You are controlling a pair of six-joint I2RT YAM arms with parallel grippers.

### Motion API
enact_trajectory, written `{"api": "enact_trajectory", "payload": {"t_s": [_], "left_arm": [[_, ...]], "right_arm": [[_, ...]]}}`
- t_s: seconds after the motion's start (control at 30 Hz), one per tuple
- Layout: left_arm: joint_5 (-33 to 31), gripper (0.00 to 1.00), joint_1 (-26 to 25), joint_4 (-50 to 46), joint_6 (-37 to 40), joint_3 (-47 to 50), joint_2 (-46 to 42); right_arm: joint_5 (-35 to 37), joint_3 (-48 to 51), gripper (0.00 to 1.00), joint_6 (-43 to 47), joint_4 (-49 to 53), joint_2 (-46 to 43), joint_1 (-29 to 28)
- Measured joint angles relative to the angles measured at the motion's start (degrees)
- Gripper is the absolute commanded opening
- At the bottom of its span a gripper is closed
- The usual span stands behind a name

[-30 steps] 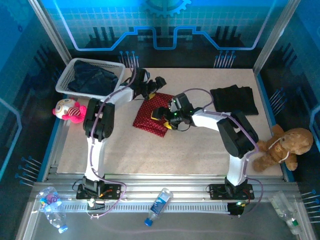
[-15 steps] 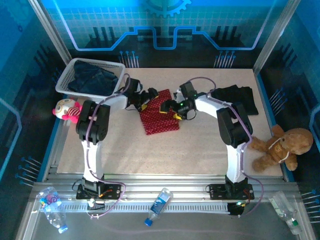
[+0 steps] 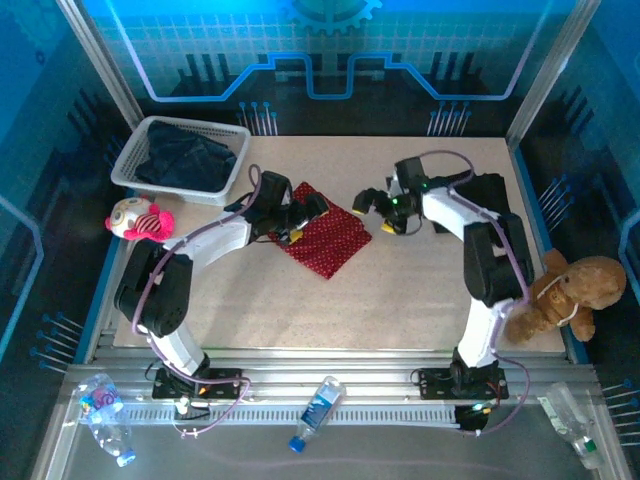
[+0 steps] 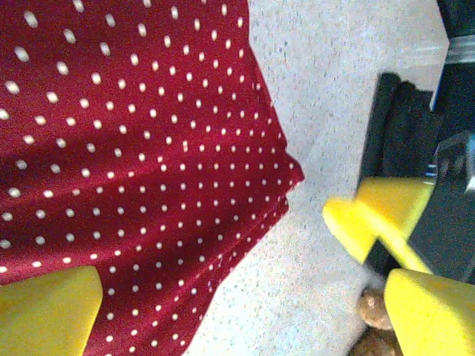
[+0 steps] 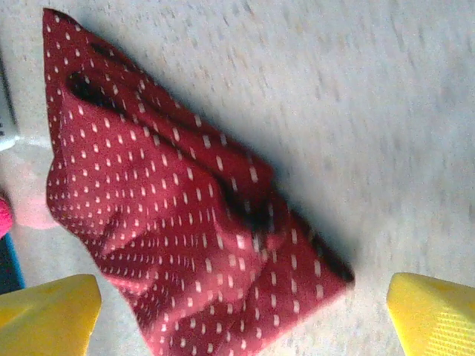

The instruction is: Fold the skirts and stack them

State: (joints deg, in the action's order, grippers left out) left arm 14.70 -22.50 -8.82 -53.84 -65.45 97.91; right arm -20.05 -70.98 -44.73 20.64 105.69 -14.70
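- Change: within the preceding second the right fingers (image 5: 438, 311) had withdrawn from over the red skirt (image 3: 327, 236) and stood spread and empty just beside its right corner. The left fingers (image 4: 48, 311), likewise spread and holding nothing, hung over its rear-left edge. The skirt had turned to a diamond lie at mid-bench (image 3: 300, 320).
- Meaning: the red skirt appeared folded and released. It still lay apart from the folded black skirt (image 3: 495, 190) at right rear, so stacking was judged not yet done. The denim skirts (image 3: 185, 160) remained heaped in the basket (image 3: 160, 186).
- Left wrist view: showed layered edges at the red skirt's corner, with the black skirt beyond it.
- Right wrist view: showed puckers and a dark gap in the top layer, which the top view did not resolve.
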Motion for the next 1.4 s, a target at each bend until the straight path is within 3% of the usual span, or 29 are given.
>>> {"api": "enact_trajectory", "payload": {"t_s": [0.13,0.43,0.63,1.03,1.13,1.33,1.4], "left_arm": [[-0.33,0.99,2.89,-1.95,3.23,-6.01,5.97],[-0.81,0.99,7.56,-6.80,9.38,-18.71,22.03],[-0.83,0.99,8.11,-6.95,9.88,-19.23,22.49],[-0.76,0.99,8.15,-4.44,10.34,-17.09,21.75],[-0.76,0.99,8.15,-4.22,10.34,-16.87,21.62],[-0.28,0.99,8.66,-2.84,10.25,-15.34,20.79],[0.63,0.99,8.98,-2.12,9.55,-14.10,20.02]], "right_arm": [[-0.74,9.92,0.87,-11.08,-7.93,-3.76,-2.95],[1.51,13.68,0.96,-24.98,-16.28,-3.67,-10.64],[3.19,13.68,0.91,-28.37,-18.69,-1.81,-12.41],[2.19,13.64,0.59,-30.80,-24.37,1.86,-12.72],[2.01,13.62,0.45,-30.34,-27.06,3.02,-12.79],[4.37,16.31,0.04,-29.46,-29.35,2.60,-13.03],[4.96,17.55,0.00,-28.83,-30.32,1.84,-12.98]]}}
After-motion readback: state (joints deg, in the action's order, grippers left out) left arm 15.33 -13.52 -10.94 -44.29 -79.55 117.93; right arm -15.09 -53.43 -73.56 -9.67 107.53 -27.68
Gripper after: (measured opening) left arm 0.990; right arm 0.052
